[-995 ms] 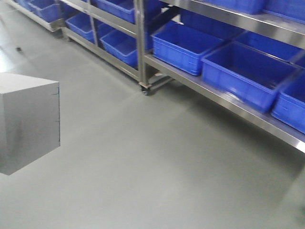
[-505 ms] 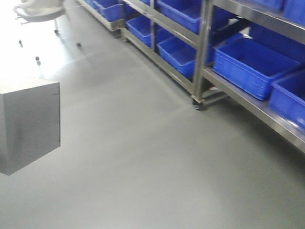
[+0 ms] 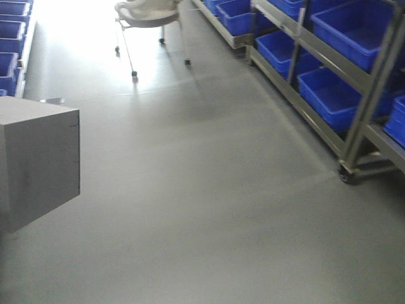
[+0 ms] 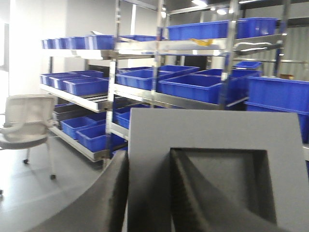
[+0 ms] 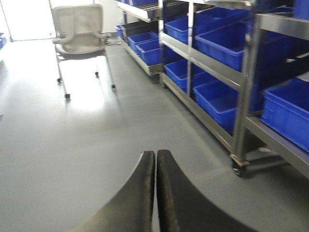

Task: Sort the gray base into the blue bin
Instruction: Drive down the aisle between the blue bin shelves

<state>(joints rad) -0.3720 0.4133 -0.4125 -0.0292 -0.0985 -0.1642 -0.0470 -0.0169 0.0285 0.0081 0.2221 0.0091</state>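
A: At the left wrist, what's held?
B: One base point(image 4: 217, 130). Left gripper point(image 4: 148, 155) is clamped on its wall with two black fingers point(image 4: 108, 193), one outside and one inside the square recess.
A: Right side?
B: Right gripper point(image 5: 155, 157) has both fingers pressed together with nothing between them. It hangs over bare floor point(image 5: 72, 145).
A: Base position, front view?
B: Left edge, nearest the camera, held above the floor. It's not in any bin and is well apart from the rack point(image 3: 370, 101).
A: Bins point(image 3: 326, 104)?
B: All blue, all alike. At least five on the right rack, and more stacked at the far left edge. Blur blocks an exact count.
A: Anything further back?
B: One pale chair point(image 3: 149, 11) on casters at the far end of the aisle, between the two lots of bins.
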